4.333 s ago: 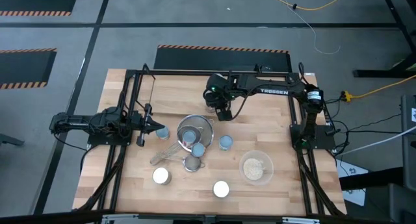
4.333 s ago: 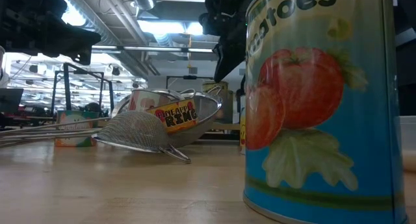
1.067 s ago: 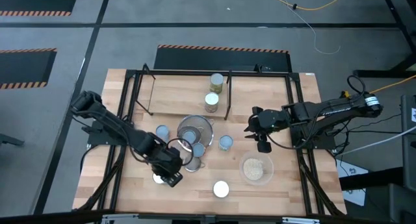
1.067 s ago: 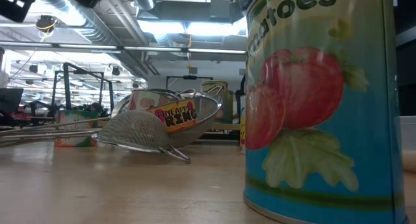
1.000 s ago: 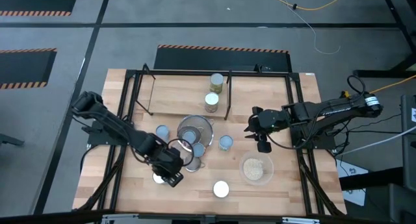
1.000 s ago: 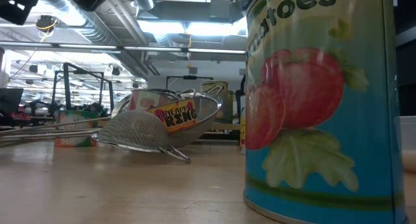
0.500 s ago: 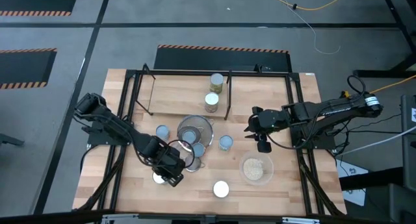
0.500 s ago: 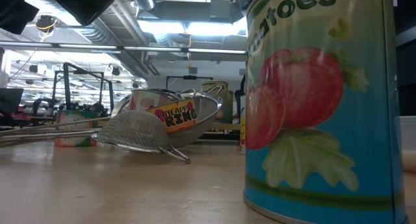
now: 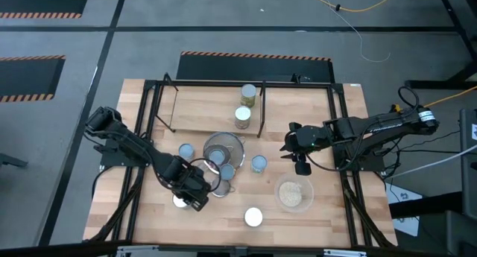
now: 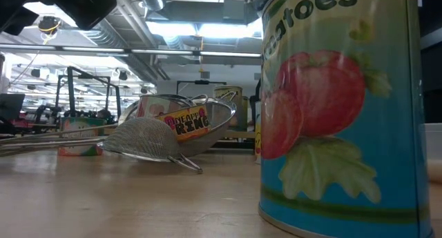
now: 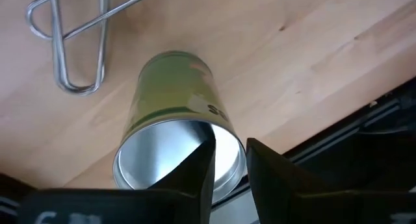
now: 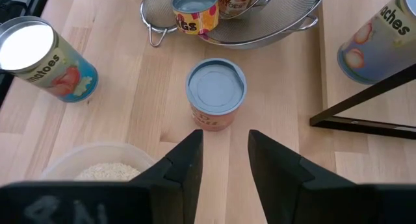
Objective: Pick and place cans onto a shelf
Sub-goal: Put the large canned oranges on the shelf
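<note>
A green can with a silvery top (image 11: 170,130) stands upright near the table's front left (image 9: 179,201). My left gripper (image 11: 229,160) hovers over it (image 9: 192,200), pointing steeply down, open, its fingertips above the rim of the can's top; I cannot tell whether they touch it. Two cans (image 9: 248,95) (image 9: 242,118) stand on the black-rod shelf (image 9: 173,108) at the far side. My right gripper (image 9: 292,160) waits open at mid-right, aimed at a blue-topped can (image 12: 216,94) (image 9: 258,163) with nothing between its fingers (image 12: 224,152).
Metal strainers (image 9: 223,147) holding small cans sit mid-table, and a strainer handle loop (image 11: 71,49) lies beyond the green can. A tomato can (image 12: 45,58) (image 10: 338,107) and a bowl (image 9: 294,191) stand near the front right. Another blue-topped can (image 9: 186,151) stands left of the strainers.
My left gripper has tipped further downward over the green can and now covers less of the can's top in the high view. The can has moved slightly to the left.
</note>
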You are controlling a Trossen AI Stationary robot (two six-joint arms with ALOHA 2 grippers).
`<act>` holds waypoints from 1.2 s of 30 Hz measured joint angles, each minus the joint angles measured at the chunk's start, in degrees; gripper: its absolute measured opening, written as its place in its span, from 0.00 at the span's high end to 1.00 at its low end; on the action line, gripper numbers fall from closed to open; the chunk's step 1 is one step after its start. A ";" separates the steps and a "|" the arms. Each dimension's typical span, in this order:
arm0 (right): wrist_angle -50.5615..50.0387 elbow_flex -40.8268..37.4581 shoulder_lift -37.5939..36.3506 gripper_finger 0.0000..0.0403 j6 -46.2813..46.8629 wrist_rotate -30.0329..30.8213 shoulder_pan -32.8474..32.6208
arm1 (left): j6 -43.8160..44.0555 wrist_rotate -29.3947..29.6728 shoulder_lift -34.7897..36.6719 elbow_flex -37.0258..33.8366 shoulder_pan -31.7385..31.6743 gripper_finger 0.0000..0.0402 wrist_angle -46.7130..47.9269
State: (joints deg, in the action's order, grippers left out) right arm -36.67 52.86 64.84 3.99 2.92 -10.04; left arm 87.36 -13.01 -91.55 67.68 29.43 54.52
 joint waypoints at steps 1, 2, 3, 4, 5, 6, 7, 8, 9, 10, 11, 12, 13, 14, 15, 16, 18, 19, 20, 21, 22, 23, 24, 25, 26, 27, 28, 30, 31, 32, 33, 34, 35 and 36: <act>-0.01 0.00 0.00 0.68 0.00 0.00 0.00 | 0.54 -0.12 0.00 0.00 0.02 0.80 0.53; 0.00 0.00 0.00 0.68 0.00 0.00 0.01 | 0.88 -0.35 0.00 0.00 0.14 0.80 0.91; 0.00 0.00 0.00 0.68 0.02 0.00 0.00 | 0.97 -0.48 0.00 0.00 0.25 0.80 1.13; 0.00 0.00 0.00 0.68 0.02 0.00 0.00 | 1.00 -0.63 0.00 0.00 0.37 0.80 1.37; -0.01 0.00 0.00 0.68 0.02 0.00 0.00 | 1.02 -0.68 0.00 0.00 0.52 0.80 1.66; 0.00 0.00 0.00 0.68 0.02 0.00 0.00 | 1.04 -0.69 0.00 0.00 0.64 0.80 1.95; 0.00 0.00 0.00 0.68 0.02 0.00 0.00 | 1.06 -0.72 0.00 0.00 0.70 0.80 2.21; 0.00 0.00 0.00 0.68 0.02 0.00 0.00 | 1.14 -0.75 0.00 0.00 0.77 0.80 2.59; -0.02 0.00 0.00 0.68 0.02 0.00 0.00 | 1.19 -0.85 0.00 0.00 0.79 0.80 3.06; 0.00 0.00 0.00 0.68 0.02 0.00 0.00 | 1.21 -0.86 0.00 0.00 0.79 0.80 3.59; 0.00 0.02 0.00 0.68 0.02 0.00 0.00 | 1.23 -0.86 0.00 0.00 0.79 0.81 4.10; -0.02 0.02 0.00 0.68 0.03 0.00 0.00 | 1.23 -0.86 0.00 0.00 0.78 0.82 4.52; -0.01 0.02 0.00 0.68 0.03 0.00 0.00 | 1.23 -0.89 0.00 0.00 0.77 0.83 4.90; 0.00 0.02 0.00 0.68 0.04 0.00 0.01 | 1.23 -0.91 0.00 0.00 0.77 0.84 5.20; 0.00 0.02 0.00 0.68 0.04 0.00 0.00 | 1.23 -0.92 0.00 0.00 0.77 0.86 5.39; 0.00 0.02 0.00 0.68 0.04 0.00 0.02 | 1.23 -0.94 0.00 0.00 0.77 0.88 5.49; -0.01 0.02 0.00 0.68 0.04 0.00 0.00 | 1.23 -0.89 0.00 0.00 0.79 0.91 5.51; 0.00 0.02 0.00 0.68 0.04 0.00 0.00 | 1.21 -0.76 0.00 0.00 0.81 0.93 5.49; 0.00 0.02 0.00 0.68 0.04 0.00 0.01 | 1.20 -0.61 0.00 0.00 0.81 0.95 5.49; -0.02 0.02 0.00 0.68 0.04 0.00 0.01 | 1.17 -0.49 0.00 0.00 0.81 0.97 5.49; 0.00 0.02 0.00 0.68 0.04 0.00 0.01 | 1.17 -0.45 0.00 0.00 0.80 0.98 5.50; -0.02 0.02 0.00 0.68 0.04 0.00 0.01 | 1.15 -0.40 0.00 0.00 0.79 0.99 5.55; -0.02 0.02 0.00 0.68 0.04 0.00 0.00 | 1.15 -0.33 0.00 0.00 0.81 0.99 5.57; -0.01 0.02 0.00 0.68 0.04 0.00 0.01 | 1.13 -0.33 0.00 0.00 0.79 0.99 5.57; -0.02 0.02 0.00 0.68 0.04 0.00 0.02 | 1.04 -0.27 0.00 0.00 0.79 0.99 5.57; -0.02 0.02 0.01 0.68 0.04 0.00 0.01 | 1.04 -0.25 0.00 0.00 0.80 0.99 5.55; -0.02 0.02 0.00 0.68 0.04 0.00 0.00 | 1.02 -0.25 0.00 0.00 0.79 0.99 5.55; -0.02 0.02 0.01 0.68 0.04 0.00 0.02 | 0.76 -0.28 0.00 0.00 0.79 0.99 5.53; -0.02 0.02 0.01 0.68 0.04 0.00 0.02 | 0.74 -0.48 0.00 0.00 0.79 0.99 5.53; -0.02 0.02 0.02 0.68 0.04 0.00 0.02 | 0.71 -0.85 0.00 0.00 0.78 1.00 5.51; -0.02 0.02 0.02 0.68 0.04 0.00 0.02 | 0.60 -1.53 0.00 -0.02 0.77 1.00 5.49; -0.02 0.02 0.02 0.68 0.04 0.00 0.02 | 0.58 -2.37 0.00 -0.02 0.75 1.00 5.46; -0.01 0.02 0.02 0.68 0.04 0.00 0.02 | 0.55 -3.13 0.00 -0.04 0.75 1.00 5.43; -0.02 0.02 0.02 0.68 0.04 0.00 0.02 | 0.51 -3.92 0.00 -0.09 0.75 1.00 5.38</act>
State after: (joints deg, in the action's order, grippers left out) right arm -36.69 52.88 64.86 4.03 2.92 -10.02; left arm 87.88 -16.93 -91.55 67.59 30.18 59.90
